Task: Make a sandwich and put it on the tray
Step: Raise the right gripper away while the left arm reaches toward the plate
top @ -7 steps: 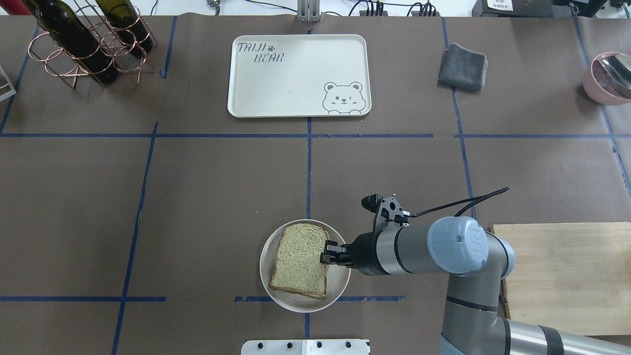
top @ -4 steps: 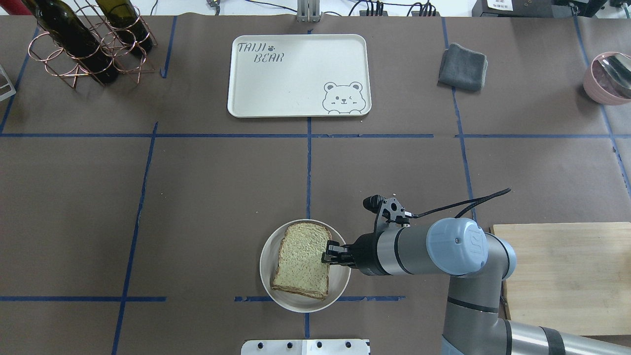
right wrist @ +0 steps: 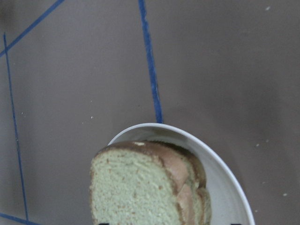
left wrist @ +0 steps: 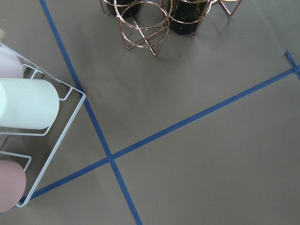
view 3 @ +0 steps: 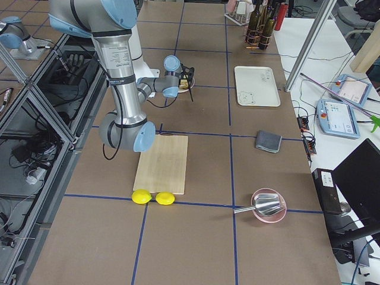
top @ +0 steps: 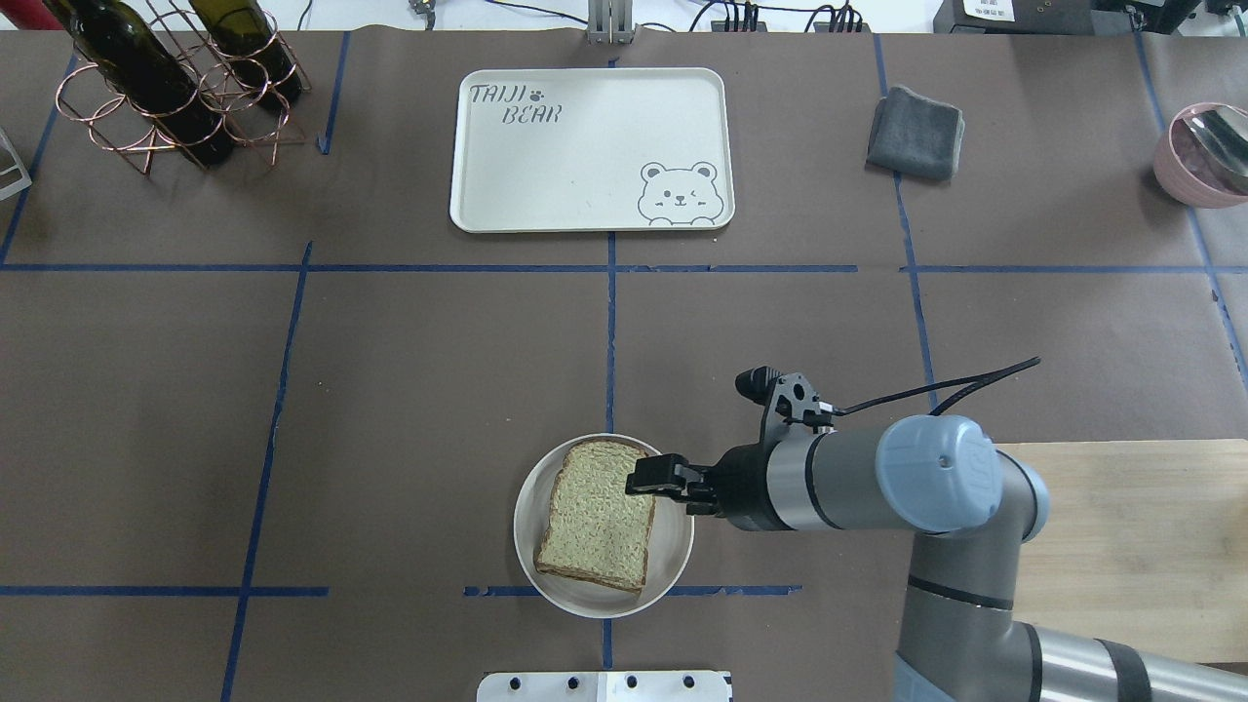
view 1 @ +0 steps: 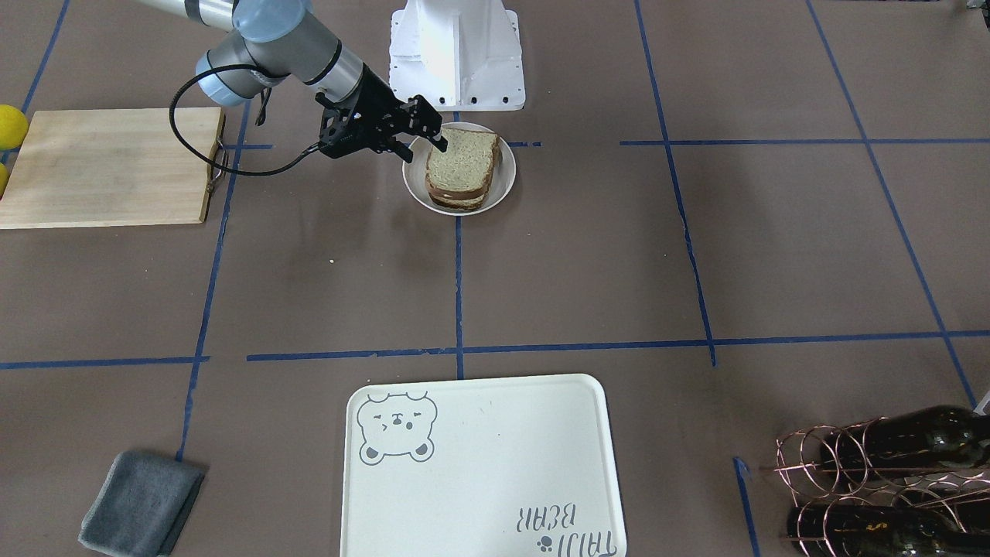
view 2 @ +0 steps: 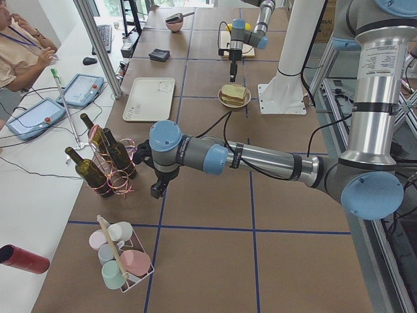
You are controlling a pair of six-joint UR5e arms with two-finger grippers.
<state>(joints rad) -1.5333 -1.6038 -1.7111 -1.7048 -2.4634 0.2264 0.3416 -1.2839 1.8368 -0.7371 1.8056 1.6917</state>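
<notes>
The sandwich [top: 595, 517] lies on a small round white plate [top: 673, 558] near the table's front middle, two bread slices stacked. The egg is hidden between them. It also shows in the front-facing view [view 1: 460, 166] and the right wrist view [right wrist: 140, 187]. My right gripper [top: 651, 480] hovers open and empty over the sandwich's far right corner. The cream bear tray [top: 585, 146] sits bare at the far middle of the table. My left gripper [view 2: 156, 189] hangs over the table by the bottle rack; I cannot tell whether it is open or shut.
A wooden cutting board [top: 1121, 546] lies right of the plate, under my right arm. A grey cloth [top: 915, 132] and a pink bowl [top: 1204, 156] are at the far right. A bottle rack [top: 175, 88] is at the far left, a cup rack [left wrist: 28, 117] beyond it.
My right gripper has let go of the top slice's right edge and drawn up toward its far corner. The slice now lies flat on the stack.
</notes>
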